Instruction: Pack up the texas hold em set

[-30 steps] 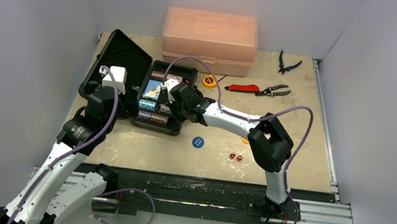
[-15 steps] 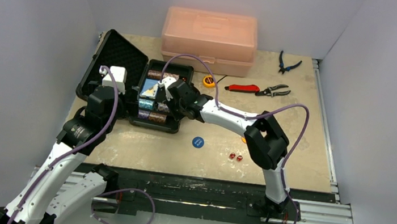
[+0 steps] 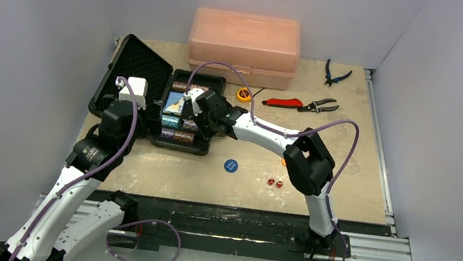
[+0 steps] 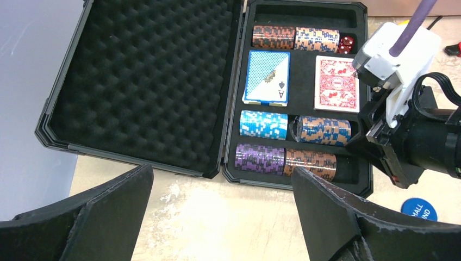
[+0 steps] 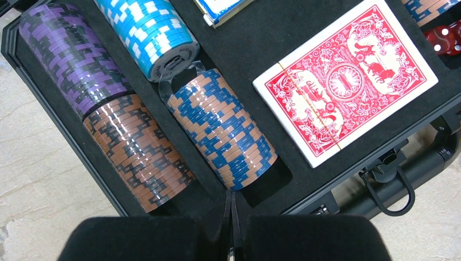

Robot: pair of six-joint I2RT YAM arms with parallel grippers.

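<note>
Above: right gripper (image 3: pixel 191 108) over the open briefcase (image 3: pixel 136 69), blue disc (image 3: pixel 230 165) and 2 red dice (image 3: pixel 275 183) loose in front of it. Left wrist: left gripper (image 4: pixel 220 182) wide apart, empty, briefcase ahead. Right wrist: fingers (image 5: pixel 163 239) together beside chip stacks (image 5: pixel 223 130); fetching the disc likely needs them opened.

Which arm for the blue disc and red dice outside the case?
Right, probably: the blue disc and red dice lie on its side of the case; the left tool, though open, hovers across the case by the lid.
</note>
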